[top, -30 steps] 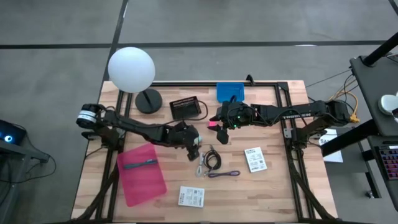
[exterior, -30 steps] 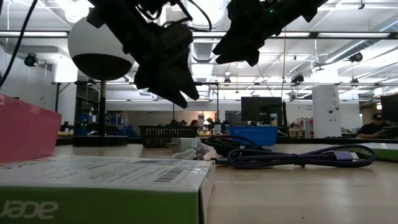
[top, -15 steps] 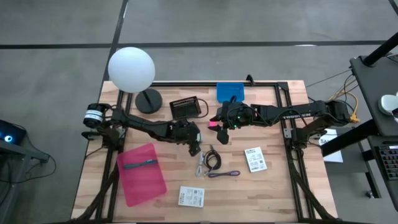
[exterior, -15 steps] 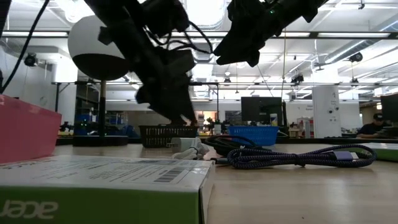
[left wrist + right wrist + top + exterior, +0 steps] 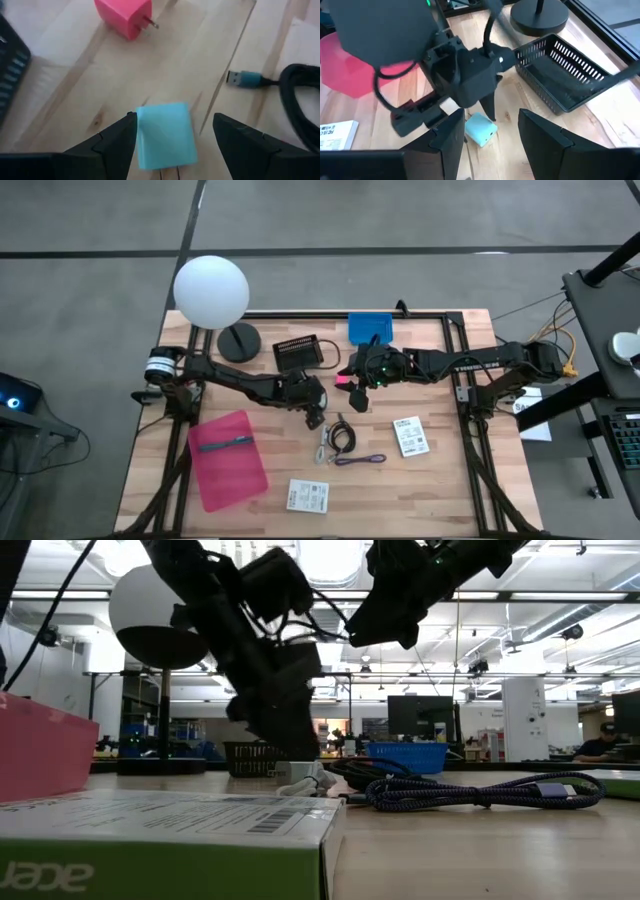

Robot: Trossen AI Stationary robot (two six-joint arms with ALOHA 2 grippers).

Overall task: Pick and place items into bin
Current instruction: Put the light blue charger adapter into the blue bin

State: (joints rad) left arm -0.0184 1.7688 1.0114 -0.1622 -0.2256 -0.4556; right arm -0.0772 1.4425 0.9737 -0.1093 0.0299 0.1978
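Note:
A pale teal cube (image 5: 165,136) rests flat on the wood, also seen in the right wrist view (image 5: 481,129). My left gripper (image 5: 172,140) (image 5: 315,408) is open, low over it, with a finger on either side. A pink cube (image 5: 125,17) (image 5: 343,381) with two prongs lies just beyond. My right gripper (image 5: 353,392) (image 5: 492,137) hovers open beside the pink cube, raised above the table (image 5: 385,625). A teal pen (image 5: 225,444) lies in the pink tray (image 5: 235,470). Black cable (image 5: 343,436), purple cable (image 5: 362,460) and white packets (image 5: 411,435) (image 5: 308,496) lie toward the near edge. My left gripper comes at the teal cube from above, slanting down. One fingertip (image 5: 129,125) stands right against the cube's side edge (image 5: 138,125); I cannot tell whether it touches. The other finger (image 5: 235,135) is clearly apart. The cube sits flat on the table.
A black wire basket (image 5: 300,353) and a blue bin (image 5: 370,328) stand at the far edge, next to a lamp with a white globe (image 5: 211,290) and a round base (image 5: 238,341). A USB plug (image 5: 245,78) lies close to the teal cube.
My left gripper has moved down toward the table and slightly toward the far edge, settling around the teal cube. The right arm has kept still, and the cubes have not moved.

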